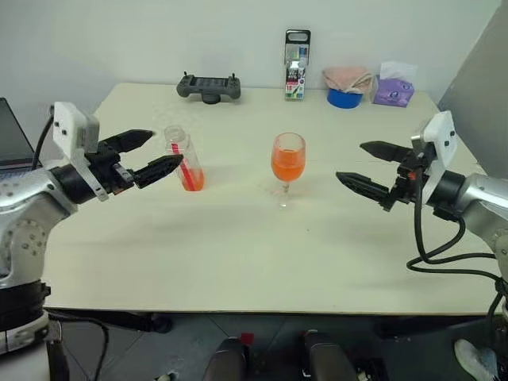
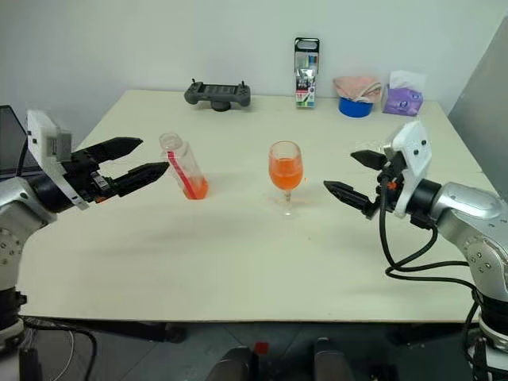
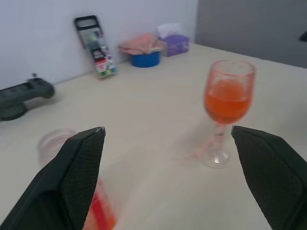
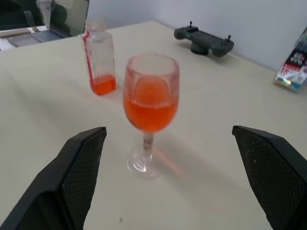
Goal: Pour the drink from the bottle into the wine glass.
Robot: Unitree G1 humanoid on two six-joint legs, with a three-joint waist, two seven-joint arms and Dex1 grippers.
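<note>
My left claw point(image 1: 151, 153) hangs over the left side of the table point(image 1: 238, 254) with its fingers spread wide and holding nothing, its tips just beside the bottle point(image 1: 184, 162), which stands upright and uncapped with only a little of the drink point(image 1: 192, 181) at its bottom. Near the middle of the table stands the wine glass point(image 1: 287, 165), about half full of orange liquid. To its right, well apart from it, my right claw point(image 1: 367, 165) hovers, fingers apart and empty.

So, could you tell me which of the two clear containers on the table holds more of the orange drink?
The wine glass: its bowl is roughly half full, while the bottle has only a shallow orange layer at its base.
</note>
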